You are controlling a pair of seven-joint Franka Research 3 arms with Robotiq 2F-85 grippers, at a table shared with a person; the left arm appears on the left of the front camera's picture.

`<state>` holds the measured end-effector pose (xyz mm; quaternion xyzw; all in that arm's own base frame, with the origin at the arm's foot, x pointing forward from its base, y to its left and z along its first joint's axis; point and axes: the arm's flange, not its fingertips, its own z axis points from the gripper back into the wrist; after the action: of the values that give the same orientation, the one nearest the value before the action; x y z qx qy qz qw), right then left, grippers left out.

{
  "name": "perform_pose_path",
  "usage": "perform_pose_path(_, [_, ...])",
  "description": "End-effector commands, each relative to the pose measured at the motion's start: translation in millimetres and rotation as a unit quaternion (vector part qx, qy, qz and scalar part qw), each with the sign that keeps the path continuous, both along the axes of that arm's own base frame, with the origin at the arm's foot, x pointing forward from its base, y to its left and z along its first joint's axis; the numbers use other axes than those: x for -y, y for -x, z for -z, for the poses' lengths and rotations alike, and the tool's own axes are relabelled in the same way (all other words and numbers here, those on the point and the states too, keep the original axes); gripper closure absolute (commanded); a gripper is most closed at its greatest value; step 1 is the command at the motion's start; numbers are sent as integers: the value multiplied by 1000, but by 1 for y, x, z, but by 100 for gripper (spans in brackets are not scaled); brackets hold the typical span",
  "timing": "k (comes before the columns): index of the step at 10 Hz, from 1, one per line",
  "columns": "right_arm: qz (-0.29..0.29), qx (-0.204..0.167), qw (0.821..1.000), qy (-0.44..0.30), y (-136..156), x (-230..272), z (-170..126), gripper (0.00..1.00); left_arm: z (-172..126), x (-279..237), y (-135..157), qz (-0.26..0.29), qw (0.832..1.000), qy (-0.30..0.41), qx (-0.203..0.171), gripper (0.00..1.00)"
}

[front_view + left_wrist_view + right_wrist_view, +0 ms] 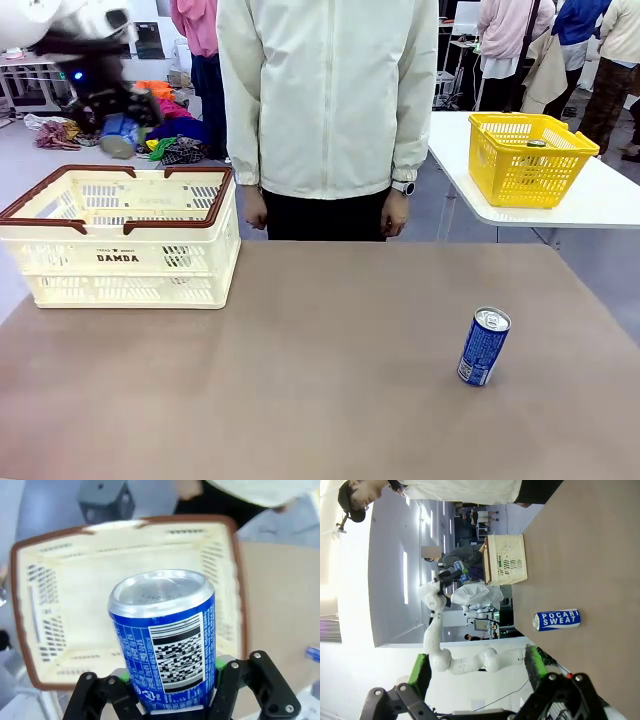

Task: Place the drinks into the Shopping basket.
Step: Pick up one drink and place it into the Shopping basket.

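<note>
Blue can (162, 640) clamped in left pincer (170, 676) above Shopping basket (45, 630).

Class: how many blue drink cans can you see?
2. One blue can is held in the left end effector above the Shopping basket; a second can stands on the table at the robot's right. The yellow basket may hide more.

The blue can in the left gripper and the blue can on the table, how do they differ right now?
The held can is clamped in the shut left gripper; the table can stands free. The held can hangs over the Shopping basket; the table can stands upright on the table, well to the basket's right. Both are slim blue cans with silver tops.
</note>
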<state>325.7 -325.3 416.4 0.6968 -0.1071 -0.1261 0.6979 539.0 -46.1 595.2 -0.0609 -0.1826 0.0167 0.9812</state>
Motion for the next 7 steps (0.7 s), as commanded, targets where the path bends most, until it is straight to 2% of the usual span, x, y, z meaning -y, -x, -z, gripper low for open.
perform_pose_path(1, [-6, -1, 1000, 0, 2, -1, -3, 0, 17, -24, -34, -17, 999, -10, -25, 100])
perform_pose_path(3, [-6, -1, 1000, 0, 2, -1, -3, 0, 53, -51, -48, -9, 998, -37, -57, 100])
perform_pose_path(5, [-6, -1, 1000, 0, 2, -1, -3, 0, 97, -66, -60, -9, 996, -54, -65, 100])
perform_pose_path(6, [-6, -1, 1000, 0, 2, -1, -3, 0, 93, -57, -56, -17, 996, -3, -89, 100])
perform_pose_path(7, [-6, -1, 1000, 0, 2, -1, -3, 0, 96, -61, -57, -20, 996, -41, -74, 100])
